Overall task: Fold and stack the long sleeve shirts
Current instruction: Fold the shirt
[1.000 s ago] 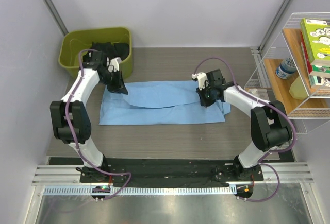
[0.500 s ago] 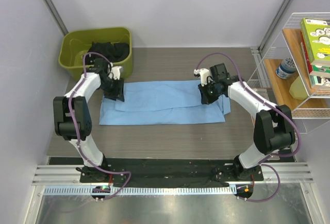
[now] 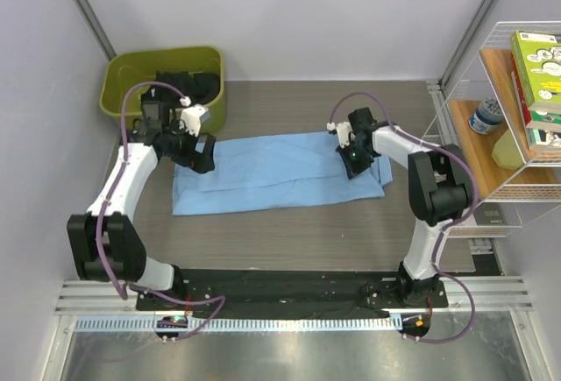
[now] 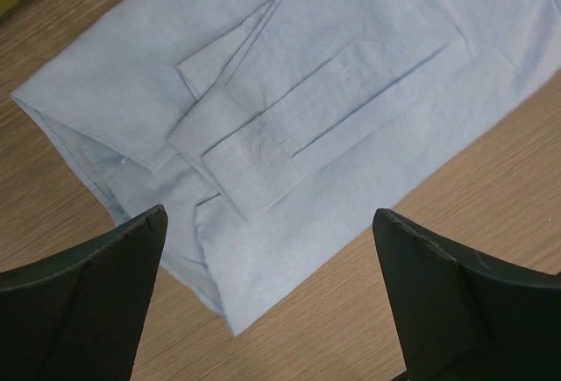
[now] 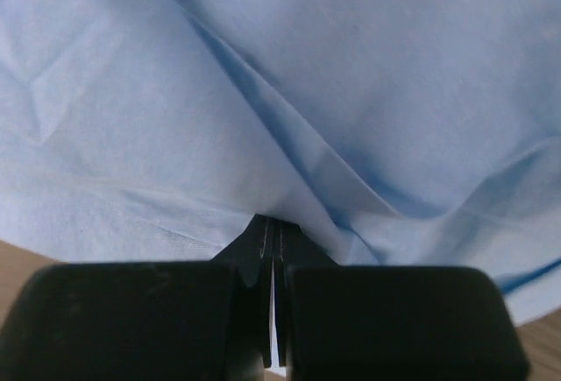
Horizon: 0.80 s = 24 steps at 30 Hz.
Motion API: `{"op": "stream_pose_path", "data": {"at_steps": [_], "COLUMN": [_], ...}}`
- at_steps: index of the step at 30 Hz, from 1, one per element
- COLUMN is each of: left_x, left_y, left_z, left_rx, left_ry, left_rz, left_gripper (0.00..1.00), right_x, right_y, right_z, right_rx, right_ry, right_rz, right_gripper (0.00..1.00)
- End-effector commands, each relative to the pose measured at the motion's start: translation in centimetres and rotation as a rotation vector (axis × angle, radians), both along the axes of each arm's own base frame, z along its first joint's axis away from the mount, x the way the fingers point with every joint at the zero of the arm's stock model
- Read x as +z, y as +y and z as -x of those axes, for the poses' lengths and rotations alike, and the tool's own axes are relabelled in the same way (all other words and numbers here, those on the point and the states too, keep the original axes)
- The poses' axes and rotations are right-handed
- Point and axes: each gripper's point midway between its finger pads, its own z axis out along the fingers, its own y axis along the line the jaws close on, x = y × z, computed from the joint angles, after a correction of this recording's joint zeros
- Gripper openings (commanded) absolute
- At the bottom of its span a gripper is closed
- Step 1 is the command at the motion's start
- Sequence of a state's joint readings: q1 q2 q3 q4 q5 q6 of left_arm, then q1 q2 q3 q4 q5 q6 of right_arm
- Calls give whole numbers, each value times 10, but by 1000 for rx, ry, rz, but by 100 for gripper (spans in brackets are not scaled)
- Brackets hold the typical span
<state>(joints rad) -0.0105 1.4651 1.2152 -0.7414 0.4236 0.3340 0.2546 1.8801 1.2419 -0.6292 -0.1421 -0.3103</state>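
Bench: a brown wood-grain top [image 3: 289,223] inside pale walls, with a green tub [image 3: 123,92] at the far left corner and a wire shelf [image 3: 517,197] on the right.
Shirt: the light blue shirt [image 3: 272,171] lies across the middle of the bench as a long, flat band between the two arms, its long sides already turned in.
Cloth: thin, matte woven cotton that takes soft creases. The layered edges sit crisp rather than puffy.
Cuff: a buttoned cuff [image 4: 263,149] with its stitched placket lies folded on top at the left end, inside the band's outline so the sleeve does not hang out.
Left gripper: the left gripper [image 3: 199,151] hovers over that left end with jaws spread wide and nothing between them. It looks free to take a fresh hold.
Right gripper: the right gripper [image 5: 272,223] is closed tight on a pinch of cloth at the right end, and creases fan out from its tips. This probably anchors that end or readies it for the next fold.
Tub: smooth, rounded plastic holding dark clothes [image 3: 188,83], apart from the shirt.
Stage: by my reading, the lengthwise folds are done and the crosswise fold and stacking are not yet made.
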Motion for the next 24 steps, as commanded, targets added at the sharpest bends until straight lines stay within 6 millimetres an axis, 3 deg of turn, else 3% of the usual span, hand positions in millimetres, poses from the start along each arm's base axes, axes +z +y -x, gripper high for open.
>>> {"op": "stream_pose_path", "data": {"at_steps": [1,2,3,5,6,8,9,10,12,13,15,16,21,24], "left_x": [31,32,30,2,-10,-28,-34,-51,-55,-68,-76,-81,-131,-149], "left_y": [-8,-12,-11,-10,-12,-9,-19,-22,-32,-36,-45,-47,-46,-39], "left_z": [6,9,13,34,38,41,35,30,11,8,-5,-8,-4,24], "left_rx": [-125,-161,-180,-273,-439,-533,-572,-574,-573,-568,-577,-591,-667,-747], "left_ry": [-206,-235,-256,-186,-201,-136,-142,-91,-99,-51,-42,-36,73,154], "left_rz": [9,18,-1,-35,-105,-206,-243,-255,-272,-262,-304,-324,-481,-560], "left_gripper": [100,100,100,100,100,100,100,100,100,99,94,90,83,78], "right_x": [-5,-5,-2,7,23,42,67,77,95,112,117,130,125,118], "right_y": [-30,-32,-33,-42,-41,-44,-40,-40,-38,-38,-33,-33,-40,-43], "right_z": [-83,-97,-125,-156,-178,-191,-198,-197,-190,-185,-172,-165,-137,-126], "right_rx": [-22,-23,-24,-34,-48,-65,-70,-75,-88,-96,-107,-112,-136,-141], "right_ry": [-155,-176,-218,-281,-339,-379,-425,-434,-449,-469,-455,-470,-409,-357], "right_rz": [159,171,181,218,217,209,187,167,138,122,87,74,68,36], "right_gripper": [1,1,1,1,1,5,7,12,16,17,19,19,19,19]}}
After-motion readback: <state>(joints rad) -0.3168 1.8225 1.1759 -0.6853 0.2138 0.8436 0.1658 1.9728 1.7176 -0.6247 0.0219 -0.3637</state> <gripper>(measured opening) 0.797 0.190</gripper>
